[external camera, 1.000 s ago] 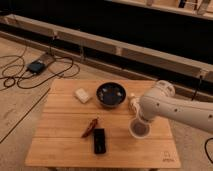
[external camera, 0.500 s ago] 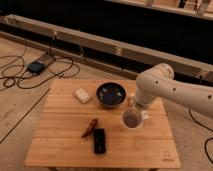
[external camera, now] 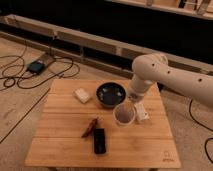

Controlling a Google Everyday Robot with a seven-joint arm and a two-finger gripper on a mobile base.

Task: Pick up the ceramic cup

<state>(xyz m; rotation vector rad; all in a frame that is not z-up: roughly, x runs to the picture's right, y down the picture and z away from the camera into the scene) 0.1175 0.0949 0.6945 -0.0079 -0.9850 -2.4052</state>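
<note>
The ceramic cup [external camera: 124, 115] is white with a darker inside and is upright right of the table's middle, just in front of the dark blue bowl [external camera: 110, 94]. My gripper [external camera: 135, 107] comes down from the white arm [external camera: 150, 70] on the right and is shut on the cup's far right rim. The cup is held well above the table top.
On the wooden table [external camera: 65, 150] lie a white block [external camera: 82, 95] at the back left, a red-brown item [external camera: 90, 127] and a black flat device [external camera: 99, 141] at the front middle. Cables and a small box [external camera: 37, 66] lie on the floor at left.
The gripper and the cup have moved together to the left and away from the table's front edge. The arm's elbow has risen and drawn back. The other objects have not moved.
</note>
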